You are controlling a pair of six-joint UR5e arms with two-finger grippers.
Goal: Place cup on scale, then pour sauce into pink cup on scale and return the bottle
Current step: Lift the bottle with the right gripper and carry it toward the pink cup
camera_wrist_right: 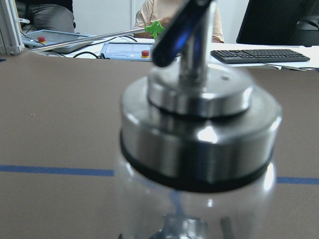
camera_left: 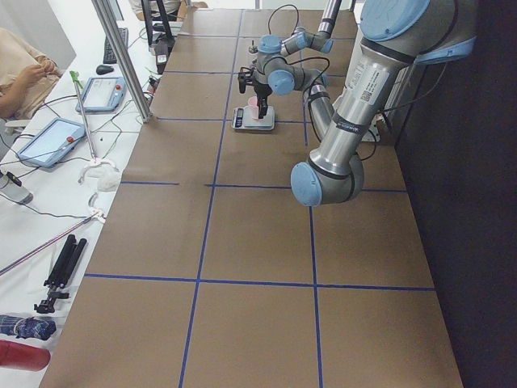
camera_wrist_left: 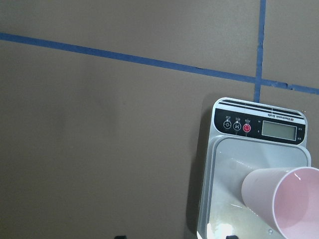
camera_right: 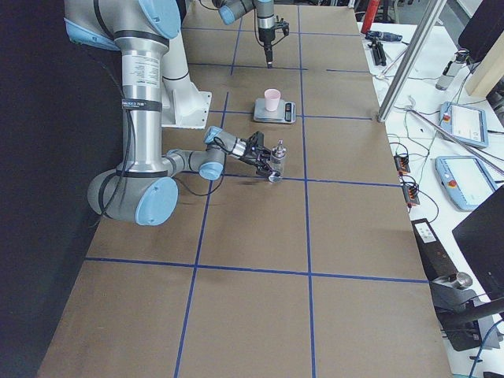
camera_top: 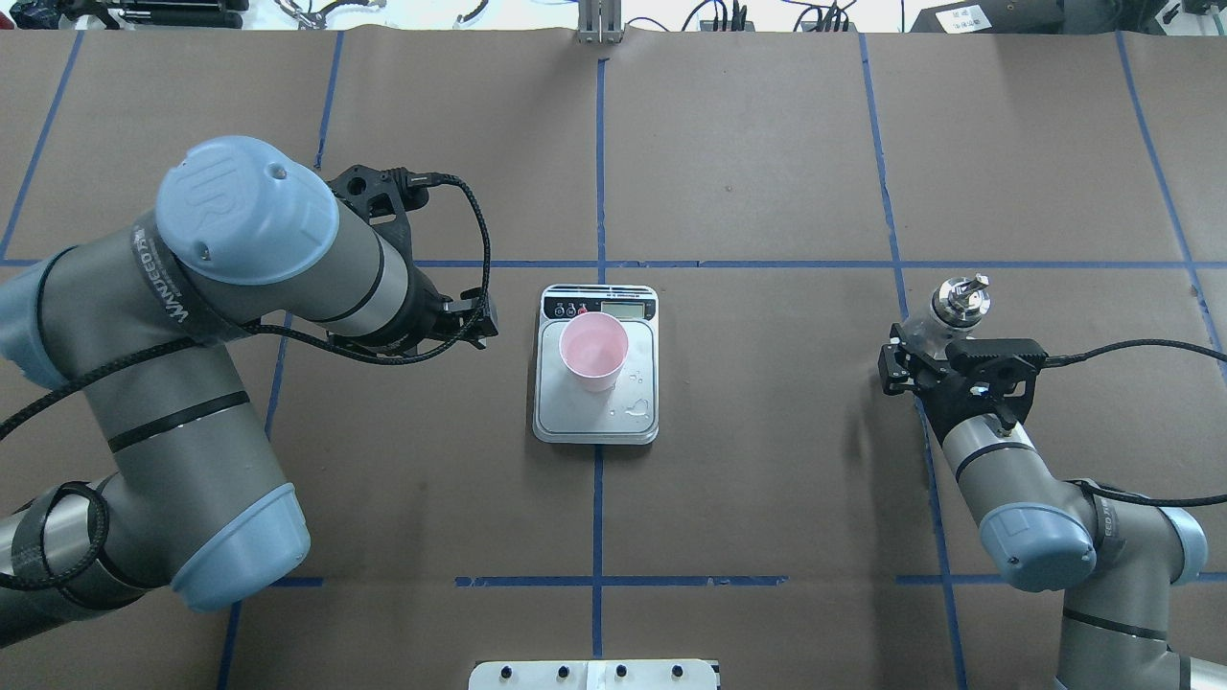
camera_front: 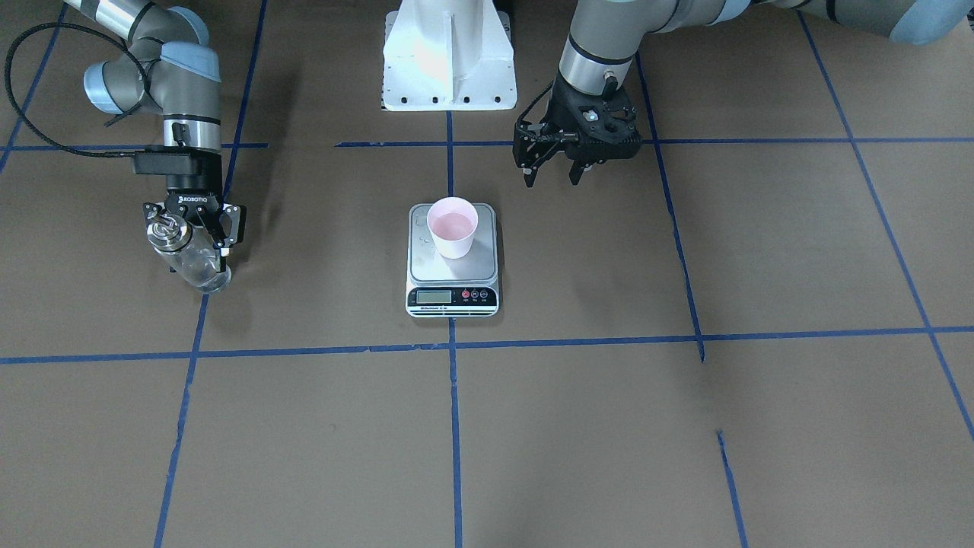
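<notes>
The clear cylindrical glass bottle with a silver metal cap (camera_front: 194, 266) has its long axis upright and its spout on top. It is well off to the robot's right of the small square digital scale (camera_front: 426, 266). The right gripper (camera_front: 192, 237) has its fingers still closing around the glass just below the cap. The side view from the right puts the bottle's base down at the brown counter (camera_front: 609, 426) (whether it touches, I cannot tell). The right wrist view shows the blurred cap and spout.

The small pale pink paper cup (camera_front: 452, 227) stands mouth up, about mid-platform on the scale.

The left gripper (camera_front: 552, 179) hangs near the scale on the robot's left, fingers spread apart and empty. The front view shows this plainly, while in the overhead view the arm hides them.
</notes>
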